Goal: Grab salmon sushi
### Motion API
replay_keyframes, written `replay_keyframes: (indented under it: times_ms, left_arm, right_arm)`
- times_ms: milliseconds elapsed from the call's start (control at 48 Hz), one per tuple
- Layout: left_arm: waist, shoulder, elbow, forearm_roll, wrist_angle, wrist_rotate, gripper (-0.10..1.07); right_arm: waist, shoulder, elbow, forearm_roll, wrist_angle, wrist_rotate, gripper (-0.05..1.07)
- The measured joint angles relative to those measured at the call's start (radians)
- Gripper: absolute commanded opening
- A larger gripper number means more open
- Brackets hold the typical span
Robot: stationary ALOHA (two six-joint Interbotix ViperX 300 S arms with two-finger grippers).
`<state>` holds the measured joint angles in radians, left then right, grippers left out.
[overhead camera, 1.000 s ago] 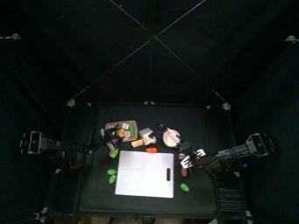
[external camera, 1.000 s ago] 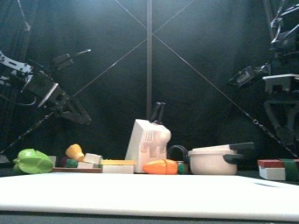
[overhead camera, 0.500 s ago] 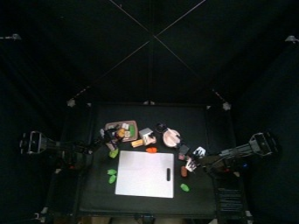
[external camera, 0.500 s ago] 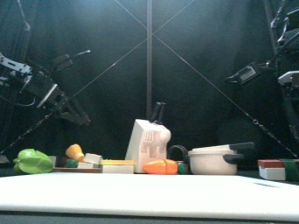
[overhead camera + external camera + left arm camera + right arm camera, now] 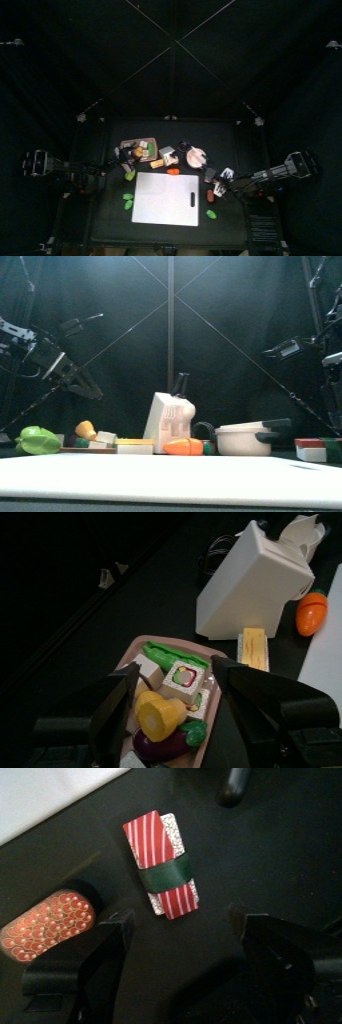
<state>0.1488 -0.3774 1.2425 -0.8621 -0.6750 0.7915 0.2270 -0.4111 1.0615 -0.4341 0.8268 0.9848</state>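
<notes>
The salmon sushi [image 5: 162,864], a red-and-white striped piece with a dark green band, lies on the black table just beyond my right gripper [image 5: 187,958]. That gripper is open and empty and hangs above the sushi. In the front view the sushi [image 5: 311,448] sits at the far right. My left gripper [image 5: 194,712] is open and empty above a tray [image 5: 139,651] of toy food.
An orange dotted roe piece [image 5: 48,924] lies near the sushi. A white cutting board [image 5: 160,481] fills the table's front. A white knife block [image 5: 168,421], a pot [image 5: 243,440], a toy carrot [image 5: 185,446] and a green pepper [image 5: 38,440] stand behind it.
In the front view my right gripper has come down a little. The left arm has hardly moved.
</notes>
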Motion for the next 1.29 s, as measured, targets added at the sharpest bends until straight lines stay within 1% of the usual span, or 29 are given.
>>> replay_keyframes:
  times_ms: [146,417,708,938,1104,1292]
  left_arm:
    - [0.0,0.0,0.002,0.002,0.002,0.0,0.94]
    - [0.0,0.0,0.002,0.002,0.002,0.0,0.94]
    - [0.0,0.0,0.002,0.002,0.002,0.002,0.94]
    - [0.0,0.0,0.002,0.002,0.003,0.0,0.94]
    - [0.0,0.0,0.003,0.0,0.003,0.0,0.94]
    - [0.0,0.0,0.003,0.002,0.003,0.0,0.94]
  right_arm:
    - [-0.002,0.017,0.018,-0.006,-0.029,0.0,1.02]
    - [-0.005,0.066,0.018,-0.051,-0.092,0.0,1.02]
    - [-0.006,0.133,0.02,-0.072,-0.103,0.0,1.02]
    - [-0.006,0.14,0.02,-0.081,-0.118,0.0,1.02]
    - [-0.009,0.14,0.02,-0.081,-0.12,0.0,1.0]
    - [-0.009,0.143,0.02,-0.081,-0.12,0.0,0.92]
